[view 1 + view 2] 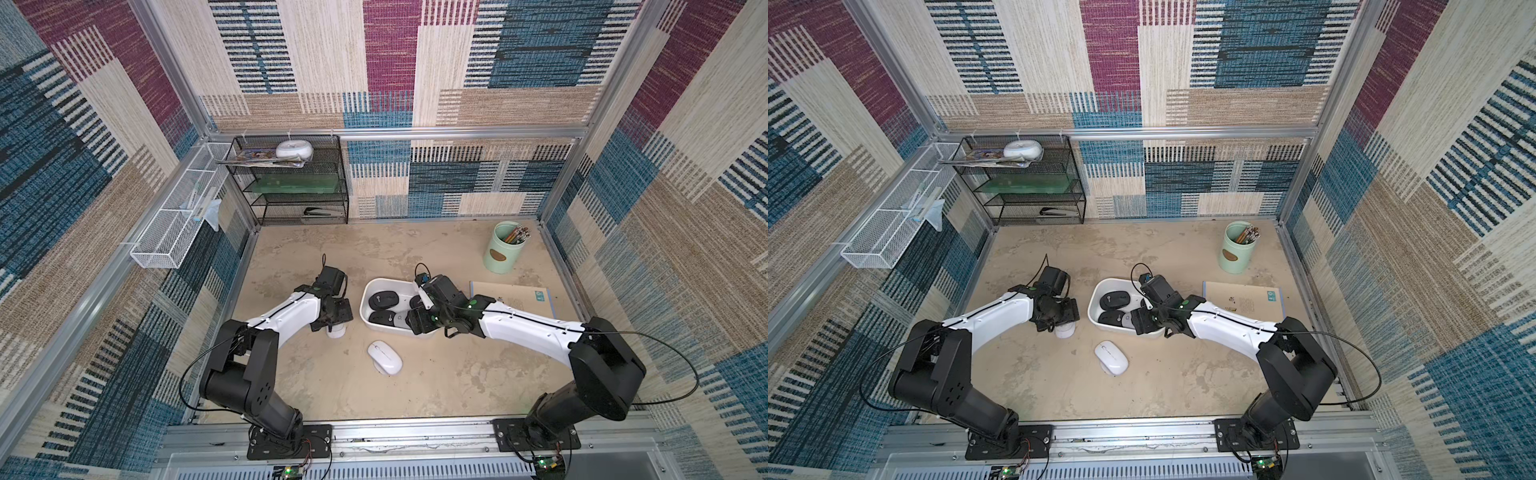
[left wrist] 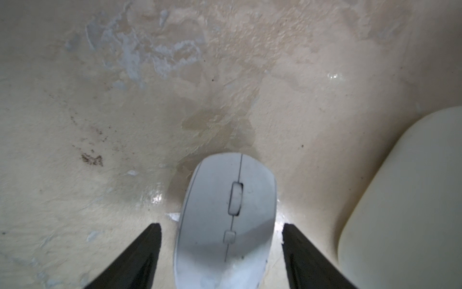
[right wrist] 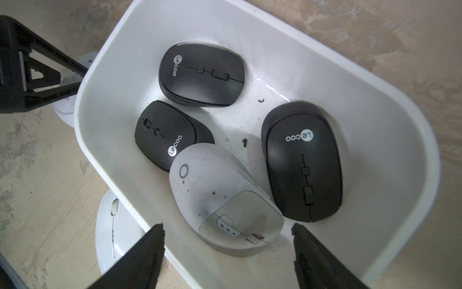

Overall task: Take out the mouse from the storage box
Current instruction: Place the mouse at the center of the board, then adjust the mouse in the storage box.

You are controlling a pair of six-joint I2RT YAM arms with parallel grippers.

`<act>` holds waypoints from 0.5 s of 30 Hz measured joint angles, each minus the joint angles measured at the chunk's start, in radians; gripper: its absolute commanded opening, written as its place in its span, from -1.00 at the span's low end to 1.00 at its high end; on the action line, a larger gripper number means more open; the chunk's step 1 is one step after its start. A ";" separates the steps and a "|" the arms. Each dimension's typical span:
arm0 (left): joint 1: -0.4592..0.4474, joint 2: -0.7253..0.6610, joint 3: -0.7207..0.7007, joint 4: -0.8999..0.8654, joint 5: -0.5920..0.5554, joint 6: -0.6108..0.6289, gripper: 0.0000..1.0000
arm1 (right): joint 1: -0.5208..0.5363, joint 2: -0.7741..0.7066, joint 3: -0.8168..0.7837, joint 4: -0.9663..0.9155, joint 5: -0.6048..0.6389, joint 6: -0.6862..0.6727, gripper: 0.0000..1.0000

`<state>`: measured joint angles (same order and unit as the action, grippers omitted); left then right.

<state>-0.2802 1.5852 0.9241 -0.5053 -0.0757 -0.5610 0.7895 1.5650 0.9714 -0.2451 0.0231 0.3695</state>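
The storage box (image 1: 365, 299) (image 1: 1094, 305) is a shallow white tub at the table's middle. In the right wrist view three black mice (image 3: 200, 75) and a grey mouse (image 3: 220, 200) lie inside it (image 3: 375, 82). My right gripper (image 3: 227, 232) (image 1: 411, 322) hovers open over the box's near end, just above the grey mouse. My left gripper (image 2: 221, 225) (image 1: 334, 322) is low over the table, left of the box. It is open around a white mouse (image 2: 225, 220) (image 1: 336, 331) lying flat, with a gap on each side. Another white mouse (image 1: 384, 357) (image 1: 1111, 357) rests in front of the box.
A mint-green pencil cup (image 1: 503, 247) stands at the back right, with a brown notebook (image 1: 515, 297) before it under the right arm. A black wire shelf (image 1: 291, 178) fills the back left corner. A white wire basket (image 1: 178, 216) hangs on the left wall.
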 measured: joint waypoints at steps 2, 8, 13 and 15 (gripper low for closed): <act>0.000 -0.018 -0.011 0.005 0.000 0.000 0.69 | 0.000 0.016 0.014 -0.004 0.003 -0.002 0.65; 0.001 -0.137 -0.081 0.047 0.007 -0.001 0.74 | -0.001 0.064 0.055 -0.040 0.006 -0.018 0.57; 0.000 -0.225 -0.141 0.107 0.033 0.000 0.78 | -0.001 0.090 0.083 -0.066 -0.001 -0.041 0.55; 0.000 -0.238 -0.151 0.131 0.053 0.005 0.78 | 0.000 0.102 0.092 -0.078 -0.006 -0.053 0.55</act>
<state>-0.2802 1.3468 0.7731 -0.3740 -0.0227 -0.5560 0.7891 1.6669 1.0637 -0.3233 0.0174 0.3161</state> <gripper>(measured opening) 0.889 0.773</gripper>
